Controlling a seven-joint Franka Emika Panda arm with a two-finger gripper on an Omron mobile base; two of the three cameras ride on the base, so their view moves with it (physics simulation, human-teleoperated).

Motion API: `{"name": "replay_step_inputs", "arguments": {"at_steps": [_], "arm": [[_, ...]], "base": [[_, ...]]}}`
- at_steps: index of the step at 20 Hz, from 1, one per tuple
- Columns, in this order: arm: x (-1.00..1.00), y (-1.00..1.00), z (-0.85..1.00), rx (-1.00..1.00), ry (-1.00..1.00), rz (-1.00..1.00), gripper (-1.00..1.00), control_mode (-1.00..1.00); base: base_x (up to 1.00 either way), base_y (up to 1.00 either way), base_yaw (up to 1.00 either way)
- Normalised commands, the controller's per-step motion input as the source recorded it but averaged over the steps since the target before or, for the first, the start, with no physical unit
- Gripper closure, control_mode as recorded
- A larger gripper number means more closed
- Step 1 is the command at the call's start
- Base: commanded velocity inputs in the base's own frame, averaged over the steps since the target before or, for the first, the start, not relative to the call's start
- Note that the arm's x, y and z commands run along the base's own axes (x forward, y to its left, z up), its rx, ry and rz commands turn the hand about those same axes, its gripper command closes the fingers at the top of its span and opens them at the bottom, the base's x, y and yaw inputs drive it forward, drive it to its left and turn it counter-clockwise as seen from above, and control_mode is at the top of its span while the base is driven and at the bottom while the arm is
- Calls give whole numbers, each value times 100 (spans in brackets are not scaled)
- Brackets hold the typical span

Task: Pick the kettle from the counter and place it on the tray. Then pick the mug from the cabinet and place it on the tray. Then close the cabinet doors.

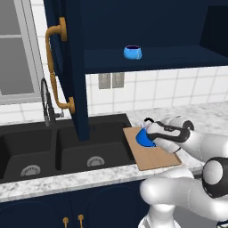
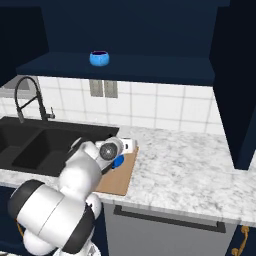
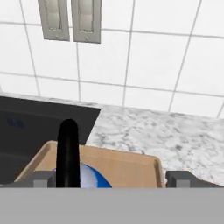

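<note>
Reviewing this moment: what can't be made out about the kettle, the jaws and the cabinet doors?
- Glossy blue cone-shaped kettle: mostly hidden by the white arm in both base views; the hand view cuts off its body, so contact with the light-brown wooden tray is unclear.
- Gripper: tips barely show; whether the jaws grip the black handle cannot be told.
- Right navy cabinet door: cropped by the frame edge.

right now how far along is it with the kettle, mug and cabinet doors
Done: the kettle is over the tray, though whether it rests there is unclear. In hand: the gripper is at the kettle's handle; grip unclear. Left: the mug sits on the cabinet shelf, and the cabinet doors are open.
</note>
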Motion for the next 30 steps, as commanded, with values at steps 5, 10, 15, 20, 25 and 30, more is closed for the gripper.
{"name": "replay_step_inputs", "arguments": {"at_steps": [5,10,15,20,25,30], "arm": [[-79,0,93,0,0,2,-100,-100],[-88,0,90,-1,8,1,-100,-100],[-77,0,53,-20,34,-8,-100,-100],[-12,0,9,-7,19,-4,-100,-100],[-23,7,50,12,3,1,-100,-100],[-30,20,100,12,5,0,-100,-100]], "base": [[0,0,0],[0,0,0],[0,0,0],[0,0,0],[0,0,0],[0,0,0]]}}
